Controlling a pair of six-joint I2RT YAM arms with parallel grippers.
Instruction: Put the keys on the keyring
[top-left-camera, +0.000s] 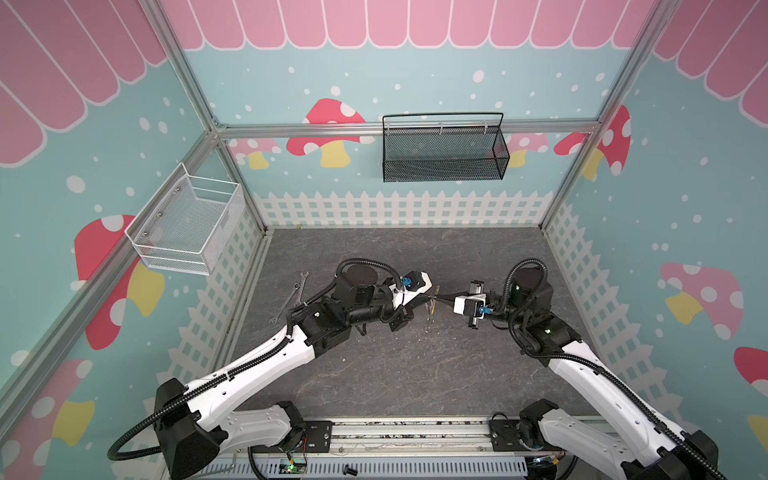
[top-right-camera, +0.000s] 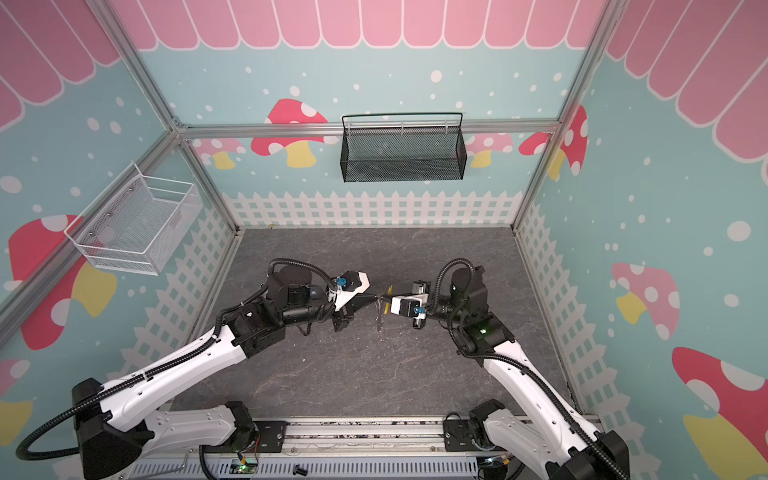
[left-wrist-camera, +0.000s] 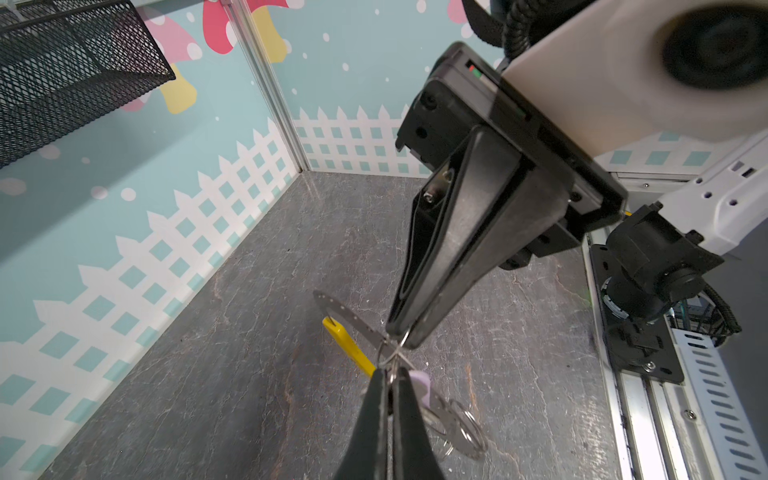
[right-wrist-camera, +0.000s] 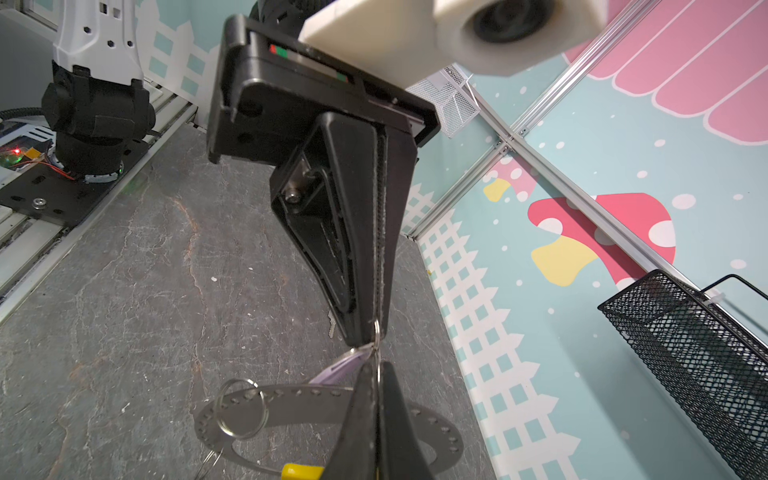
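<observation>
Both grippers meet tip to tip above the table's middle. My left gripper (left-wrist-camera: 390, 374) (top-left-camera: 428, 296) is shut on a thin wire split ring (left-wrist-camera: 392, 353). My right gripper (right-wrist-camera: 377, 368) (top-left-camera: 441, 296) is shut on the same ring from the opposite side. A key with a lilac tag (right-wrist-camera: 336, 368) (left-wrist-camera: 419, 384) hangs from that ring. The keyring (right-wrist-camera: 291, 401) (left-wrist-camera: 345, 311) is a flat grey perforated hoop with a yellow segment (left-wrist-camera: 349, 347) (top-left-camera: 434, 299). It dangles just under the two tips. A second small split ring (right-wrist-camera: 241, 409) sits on the hoop.
Two long silver wrenches (top-left-camera: 291, 299) lie on the grey table left of the left arm. A black mesh basket (top-left-camera: 442, 151) hangs on the back wall. A white wire basket (top-left-camera: 187, 224) hangs on the left wall. The arms' base rail (top-left-camera: 407, 432) runs along the front edge.
</observation>
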